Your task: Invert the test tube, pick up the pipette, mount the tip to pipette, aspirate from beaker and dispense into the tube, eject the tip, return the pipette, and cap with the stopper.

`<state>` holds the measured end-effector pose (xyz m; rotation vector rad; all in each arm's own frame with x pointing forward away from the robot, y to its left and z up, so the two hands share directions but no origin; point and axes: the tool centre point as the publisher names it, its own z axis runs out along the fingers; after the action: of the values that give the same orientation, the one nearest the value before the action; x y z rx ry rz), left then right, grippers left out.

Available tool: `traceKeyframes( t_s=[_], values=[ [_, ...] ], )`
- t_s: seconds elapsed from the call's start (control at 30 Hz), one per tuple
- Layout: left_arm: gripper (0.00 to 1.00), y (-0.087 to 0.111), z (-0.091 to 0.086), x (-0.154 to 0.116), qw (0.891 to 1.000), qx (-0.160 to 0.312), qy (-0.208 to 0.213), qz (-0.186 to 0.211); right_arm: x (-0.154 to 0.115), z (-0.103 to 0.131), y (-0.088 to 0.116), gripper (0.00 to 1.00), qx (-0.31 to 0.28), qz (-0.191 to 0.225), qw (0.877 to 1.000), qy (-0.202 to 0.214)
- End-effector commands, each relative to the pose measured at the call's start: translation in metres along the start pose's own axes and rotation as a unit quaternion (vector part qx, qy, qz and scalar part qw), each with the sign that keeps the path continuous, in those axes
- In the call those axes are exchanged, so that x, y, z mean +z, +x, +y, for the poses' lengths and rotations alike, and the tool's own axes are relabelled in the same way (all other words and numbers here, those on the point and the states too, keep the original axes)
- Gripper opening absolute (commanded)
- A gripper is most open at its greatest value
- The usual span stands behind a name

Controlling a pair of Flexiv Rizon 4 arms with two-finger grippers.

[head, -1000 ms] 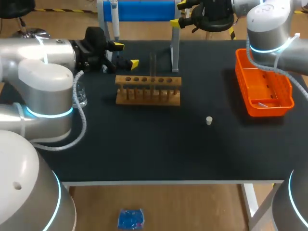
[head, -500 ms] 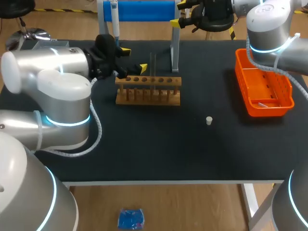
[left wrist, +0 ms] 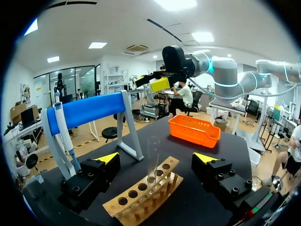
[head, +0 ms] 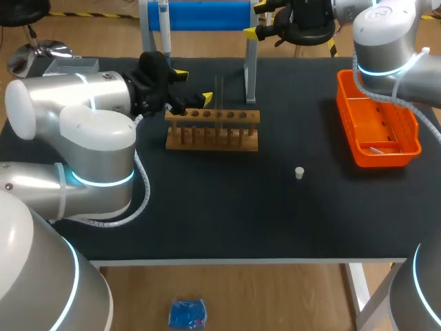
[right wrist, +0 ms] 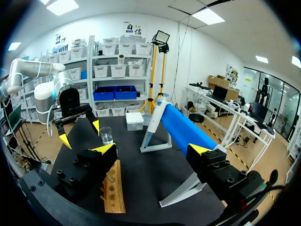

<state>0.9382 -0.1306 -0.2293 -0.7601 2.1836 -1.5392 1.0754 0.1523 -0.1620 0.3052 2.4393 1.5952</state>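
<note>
While the left arm is stretching across the back of the counter (head: 227, 214), its hand (head: 193, 85) is hovering at the wooden rack (head: 212, 129). Its 2 yellow-tipped fingers are standing wide apart and gripping nothing. The glass test tube (left wrist: 153, 157) is standing upright in one of the rack's middle holes. In the left wrist view it is sitting between those open fingers, with neither of them touching it.

Just behind the rack, the blue stand (head: 204, 15) is carrying the pipette (head: 164, 27), which is hanging at the stand's left end. The right hand (head: 256, 19) is hanging high over the far edge of the counter, near the stand's right leg. Its fingers are spread open too and are holding nothing, and in the right wrist view the blue bar is lying ahead of them.

The beaker (right wrist: 106, 135) is sitting on the counter beyond the rack in the right wrist view, near the left hand. In the head view the left arm is hiding it.

The small white stopper (head: 300, 173) is lying alone on the dark counter, well apart from the rack, between it and the orange tray (head: 372, 121). The tray is sitting at the right side of the counter, beneath the right arm.
</note>
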Motion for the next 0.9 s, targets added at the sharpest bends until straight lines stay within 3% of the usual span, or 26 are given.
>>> traceKeyframes(
  t_s=[0.03, 0.23, 0.43, 0.73, 0.9],
  values=[
    [1.00, 0.001, 0.001, 0.002, 1.000, 0.000, 0.002, -0.002, -0.001, 0.001, -0.001, 1.00, 0.000, 0.001, 1.000, 0.002],
    [1.00, 0.001, 0.001, 0.002, 1.000, 0.000, 0.002, -0.002, -0.019, 0.000, 0.012, 1.00, -0.022, -0.009, 1.000, 0.015],
    [1.00, 0.001, 0.001, 0.002, 1.000, 0.000, 0.002, -0.002, -0.076, -0.017, 0.041, 1.00, -0.030, -0.019, 0.999, 0.022],
    [1.00, 0.001, 0.001, 0.002, 1.000, 0.000, 0.002, -0.002, -0.165, -0.073, 0.095, 1.00, -0.015, -0.026, 0.998, 0.047],
    [1.00, 0.001, 0.001, 0.002, 1.000, 0.000, 0.002, -0.002, -0.196, -0.102, 0.133, 1.00, 0.000, -0.020, 0.999, 0.048]
  ],
)
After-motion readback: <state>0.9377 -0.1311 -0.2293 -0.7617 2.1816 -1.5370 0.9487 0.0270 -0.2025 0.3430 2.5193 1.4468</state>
